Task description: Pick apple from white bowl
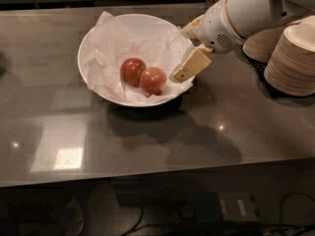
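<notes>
View: camera view, looking down at a slant.
Landmark: the white bowl (87, 58), wide and shallow, stands on a dark glossy countertop (147, 146), left of the middle of the view.
Lining: a crumpled white paper liner (106, 48) covers the inside of the white bowl, with one corner poking above its far rim.
Apple: the apple (153, 80), red with a paler orange-yellow blush, lies on the paper near the bowl's centre, slightly toward its near right side.
Second fruit: a deeper red apple (132, 71) lies just left of it in the same bowl, and the two touch.
Gripper: the gripper (180, 55) hangs over the bowl's right rim, to the right of the apple and apart from it.
Fingers: the two tan fingers (191, 65) are spread apart. One is by the bowl's far right rim and the other slants down over the near right rim. Nothing is in the gap between them.
Contact: the lower fingertip overlaps the paper's edge, but whether it touches cannot be told.
Arm: the white arm (251, 9) comes in from the upper right, beyond the bowl's right side.
Stacks: the stacked tan bowls (293, 58) stand on the countertop well to the right of the white bowl, partly behind the arm.
Reflection: a bright patch lies on the countertop in front of the bowl, toward the left.
</notes>
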Motion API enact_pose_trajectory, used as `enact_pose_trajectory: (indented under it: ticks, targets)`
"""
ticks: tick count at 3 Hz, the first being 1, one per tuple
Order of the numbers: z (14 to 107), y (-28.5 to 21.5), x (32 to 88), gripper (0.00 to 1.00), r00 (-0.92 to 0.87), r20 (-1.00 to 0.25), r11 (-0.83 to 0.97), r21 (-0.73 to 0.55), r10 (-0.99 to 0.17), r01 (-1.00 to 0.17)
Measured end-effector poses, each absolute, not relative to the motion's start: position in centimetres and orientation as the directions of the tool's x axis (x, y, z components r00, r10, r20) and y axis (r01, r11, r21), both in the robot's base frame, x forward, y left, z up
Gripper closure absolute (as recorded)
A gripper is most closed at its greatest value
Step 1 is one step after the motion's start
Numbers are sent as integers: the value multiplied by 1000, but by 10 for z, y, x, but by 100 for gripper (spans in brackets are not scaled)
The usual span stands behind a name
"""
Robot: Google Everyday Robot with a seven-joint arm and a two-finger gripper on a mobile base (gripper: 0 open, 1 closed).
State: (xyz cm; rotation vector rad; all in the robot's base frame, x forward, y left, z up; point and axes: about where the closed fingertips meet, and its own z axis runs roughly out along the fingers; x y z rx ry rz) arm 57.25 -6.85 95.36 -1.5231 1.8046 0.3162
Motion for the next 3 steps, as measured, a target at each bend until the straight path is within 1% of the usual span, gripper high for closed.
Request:
enact_pose_trajectory:
  ticks: [1, 3]
  targets:
    - [936, -56, 577, 17, -25, -666, 244, -238, -746, -940]
    - [904, -19, 588, 18, -12, -659, 174, -181, -752, -968]
